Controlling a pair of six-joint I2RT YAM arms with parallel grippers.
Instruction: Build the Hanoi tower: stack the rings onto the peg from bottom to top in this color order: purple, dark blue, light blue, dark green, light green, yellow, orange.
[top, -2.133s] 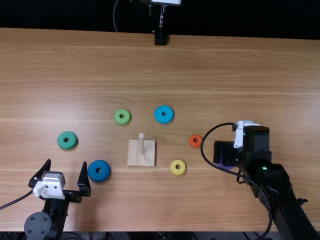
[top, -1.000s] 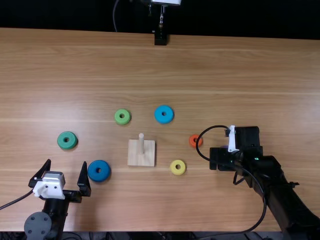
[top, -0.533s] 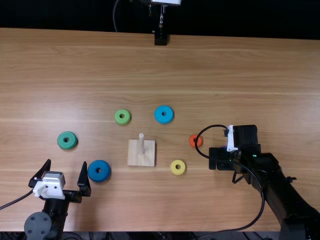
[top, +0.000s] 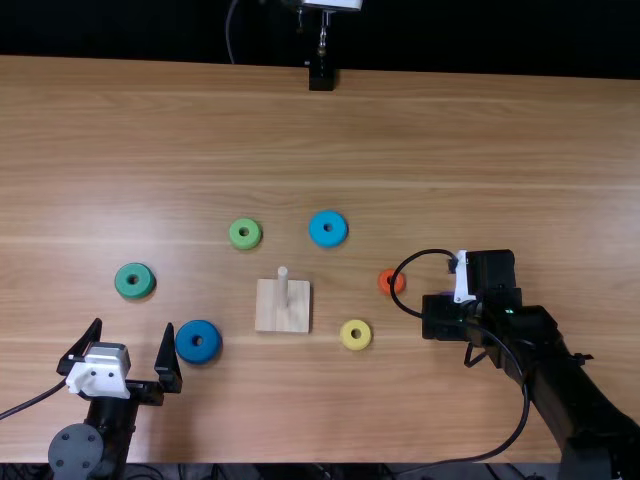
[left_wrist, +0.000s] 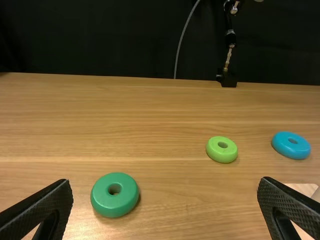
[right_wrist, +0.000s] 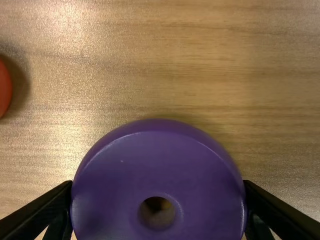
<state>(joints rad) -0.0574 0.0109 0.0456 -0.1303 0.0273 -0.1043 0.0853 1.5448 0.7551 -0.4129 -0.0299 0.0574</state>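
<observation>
My right gripper is low at the right of the table; in the right wrist view both fingertips of the right gripper press the sides of the purple ring. The left gripper stands open and empty at the lower left, likewise the left gripper in its wrist view. Beside its right finger lies the dark blue ring. Around the bare peg on its square base lie the light blue ring, light green ring, dark green ring, yellow ring and orange ring.
A loop of black cable from the right arm hangs over the orange ring. At the far edge of the table stands a black mount.
The right arm has shifted left over the purple ring, then held nearly still while its gripper narrowed slightly onto the ring. The left arm and the other rings have kept their places.
</observation>
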